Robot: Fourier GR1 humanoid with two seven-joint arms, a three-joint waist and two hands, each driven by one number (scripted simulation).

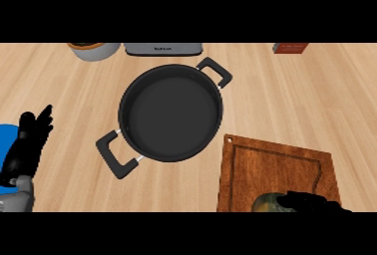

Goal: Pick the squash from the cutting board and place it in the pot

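Note:
A dark, empty pot with two black handles sits at the counter's middle. To its lower right lies a brown wooden cutting board. The squash, green and tan, rests on the board's near edge, mostly hidden. My right hand is at the view's bottom edge, right beside the squash and touching it; only part of the hand shows. My left hand rests at the left edge with its fingers straight and pointing up, holding nothing.
A blue object lies behind my left hand at the left edge. Along the far edge stand a grey cup with an orange rim, a grey appliance and a brown box.

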